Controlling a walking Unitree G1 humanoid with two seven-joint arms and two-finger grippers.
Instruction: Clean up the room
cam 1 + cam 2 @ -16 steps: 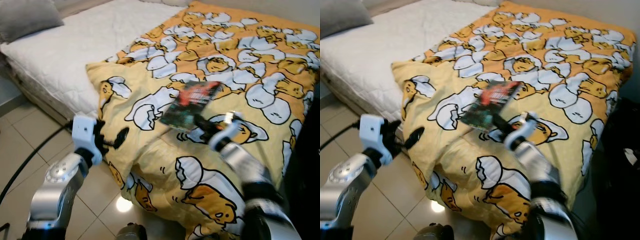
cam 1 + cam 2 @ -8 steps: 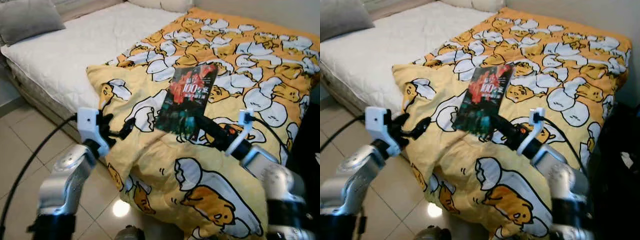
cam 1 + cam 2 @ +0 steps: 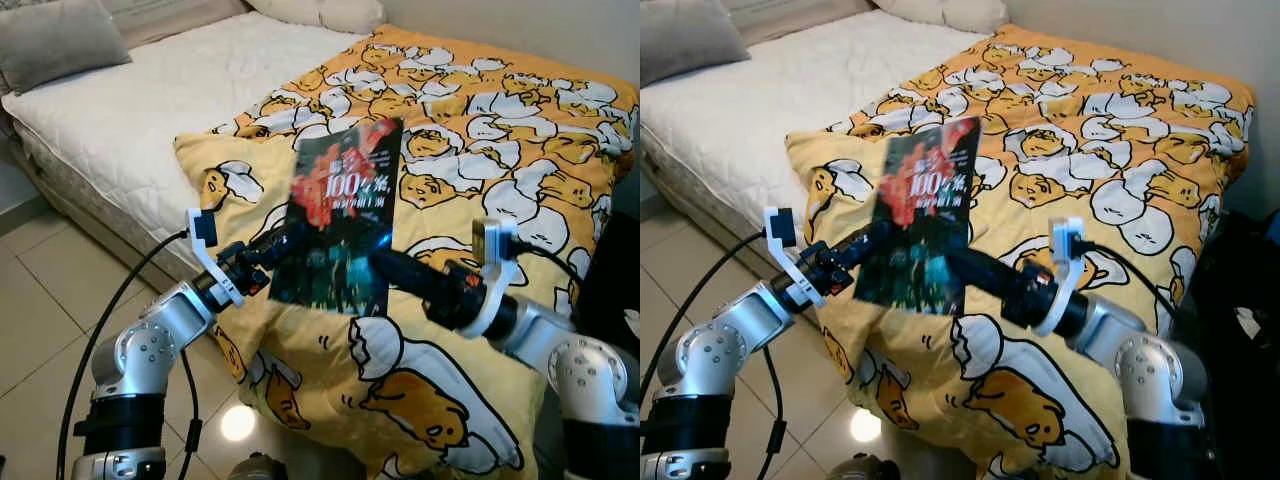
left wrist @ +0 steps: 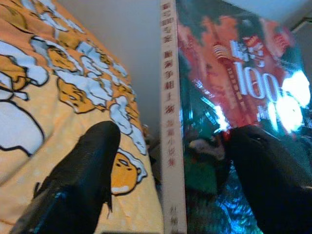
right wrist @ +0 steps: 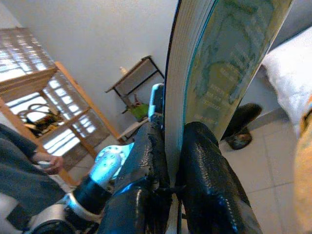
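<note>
Bedroom conditions are being recorded: a bed with a white quilted mattress (image 3: 150, 95) is being half covered by a yellow duvet (image 3: 480, 150) printed with egg characters, its edge hanging toward the tiled floor (image 3: 40, 310).

A paperback book (image 3: 340, 225) is being held upright in the air above the duvet, between the two grippers. The right gripper (image 3: 385, 262) is being kept clenched on its fore edge; in the right wrist view the two fingers (image 5: 146, 185) are being pressed on either side of the page block. The left gripper (image 3: 868, 242) is being presented at the spine side with its fingers spread; in the left wrist view one finger (image 4: 85, 170) is standing apart from the spine on the duvet side, while the other is lying at the front cover.

Handling is being judged as follows: light, fairly stiff along the spine, covers glossy and likely slippery, pages liable to fan or bend if pinched at one corner alone. A hold across the closed block near the spine is being judged soundest.

Appearance is being noted: dark teal-black cover, red artwork toward the top, a large white "100", pale spine with printed characters.
</note>
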